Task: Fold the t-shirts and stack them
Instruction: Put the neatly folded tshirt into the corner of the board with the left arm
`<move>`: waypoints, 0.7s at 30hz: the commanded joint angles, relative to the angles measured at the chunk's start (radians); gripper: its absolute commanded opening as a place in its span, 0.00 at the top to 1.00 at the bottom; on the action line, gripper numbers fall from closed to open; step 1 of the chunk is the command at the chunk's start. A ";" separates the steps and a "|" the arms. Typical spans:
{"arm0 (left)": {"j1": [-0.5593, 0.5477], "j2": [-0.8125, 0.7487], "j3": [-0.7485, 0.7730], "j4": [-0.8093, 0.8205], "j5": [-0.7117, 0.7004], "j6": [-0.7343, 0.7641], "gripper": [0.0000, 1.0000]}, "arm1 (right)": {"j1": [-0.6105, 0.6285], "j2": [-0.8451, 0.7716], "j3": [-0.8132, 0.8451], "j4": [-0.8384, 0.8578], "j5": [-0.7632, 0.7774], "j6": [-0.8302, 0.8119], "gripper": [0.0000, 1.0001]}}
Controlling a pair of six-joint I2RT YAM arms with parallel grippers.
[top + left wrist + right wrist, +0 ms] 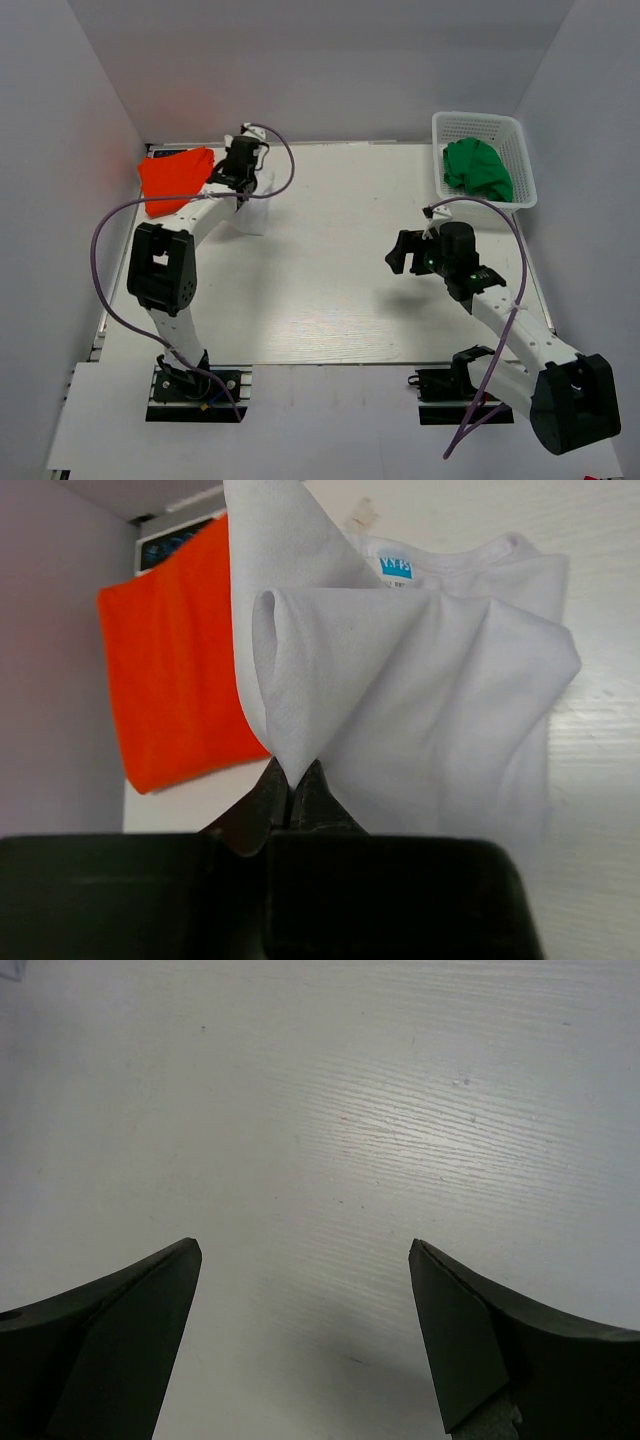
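The orange t-shirt (175, 178) lies folded at the table's far left corner; it also shows in the left wrist view (175, 660). My left gripper (238, 172) is just right of it, shut on a pinched fold of the white t-shirt (430, 680), which hangs from the jaws (292, 780) down to the table (252, 205). The green t-shirt (478, 168) lies crumpled in the white lattice basket (523, 150) at the far right. My right gripper (404, 252) is open and empty above bare table at centre right, as the right wrist view (305, 1250) shows.
The white lattice basket stands at the far right corner. Grey walls close in the table on the left, back and right. The purple cable of each arm loops above the table.
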 commanded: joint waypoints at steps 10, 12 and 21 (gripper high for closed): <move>0.211 0.144 0.304 0.048 0.222 0.198 1.00 | -0.007 0.060 0.113 -0.018 0.002 -0.017 0.10; 0.240 0.183 0.399 0.005 0.232 0.207 1.00 | -0.005 0.068 0.119 -0.025 0.006 -0.013 0.10; 0.320 0.299 0.612 -0.118 0.319 0.189 1.00 | -0.007 0.089 0.148 -0.023 0.013 -0.003 0.10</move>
